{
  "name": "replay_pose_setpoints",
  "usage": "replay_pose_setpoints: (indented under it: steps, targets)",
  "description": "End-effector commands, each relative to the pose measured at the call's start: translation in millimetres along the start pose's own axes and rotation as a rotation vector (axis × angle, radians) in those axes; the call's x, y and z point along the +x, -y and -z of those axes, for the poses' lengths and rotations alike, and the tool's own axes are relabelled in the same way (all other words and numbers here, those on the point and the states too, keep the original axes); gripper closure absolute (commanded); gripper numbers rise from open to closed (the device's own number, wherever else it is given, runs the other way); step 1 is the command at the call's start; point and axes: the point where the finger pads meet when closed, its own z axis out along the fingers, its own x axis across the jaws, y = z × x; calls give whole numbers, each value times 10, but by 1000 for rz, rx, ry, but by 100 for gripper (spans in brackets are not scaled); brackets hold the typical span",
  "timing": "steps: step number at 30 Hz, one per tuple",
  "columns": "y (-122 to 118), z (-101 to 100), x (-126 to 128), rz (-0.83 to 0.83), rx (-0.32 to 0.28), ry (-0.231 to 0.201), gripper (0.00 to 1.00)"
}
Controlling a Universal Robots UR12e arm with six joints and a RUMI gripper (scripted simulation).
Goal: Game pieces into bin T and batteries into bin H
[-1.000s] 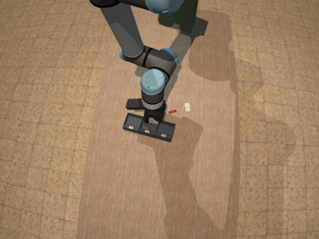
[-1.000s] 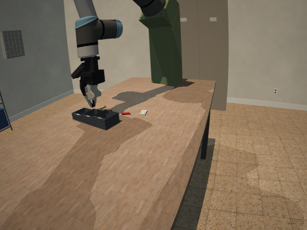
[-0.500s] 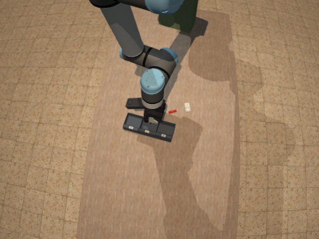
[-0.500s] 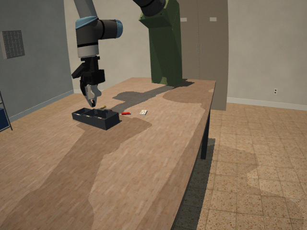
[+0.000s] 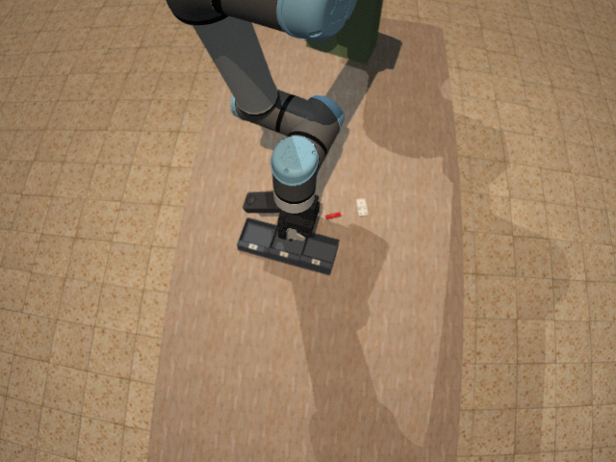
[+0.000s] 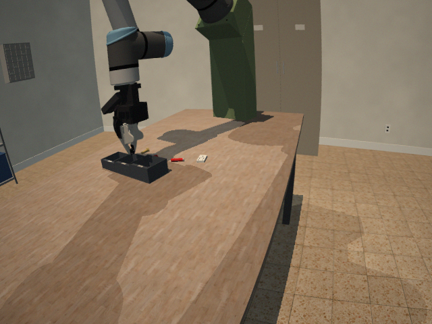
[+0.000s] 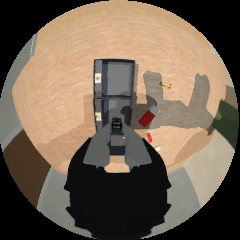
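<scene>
A dark bin row (image 5: 318, 262) (image 6: 139, 172) (image 7: 98, 90) with three compartments stands on the wooden table; its labels are too small to read. My gripper (image 5: 294, 233) (image 6: 131, 150) (image 7: 116, 122) hangs just over the middle compartment, shut on a small dark piece (image 7: 116, 123) whose kind I cannot tell. A slim red cylinder (image 5: 333, 215) (image 6: 177, 159) (image 7: 149, 136) and a white domino (image 5: 362, 207) (image 6: 201, 158) (image 7: 157, 148) lie to the right of the bins. A red block (image 7: 145, 118) lies close behind the bins. A small yellow item (image 6: 144, 150) (image 7: 165, 85) lies farther behind them.
The arm's green pedestal (image 6: 231, 69) (image 5: 358, 35) stands at the far end of the table. The table's right edge (image 6: 279, 195) drops to the tiled floor.
</scene>
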Motion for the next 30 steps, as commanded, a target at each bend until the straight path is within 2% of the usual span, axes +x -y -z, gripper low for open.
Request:
replay_pose_setpoints:
  steps: [1, 15, 30]
  targets:
    - [-2, -72, -5, 0, 0, 1, 100]
    - [-2, -352, -5, 0, 0, 1, 100]
    - [-4, -386, -7, 0, 0, 1, 100]
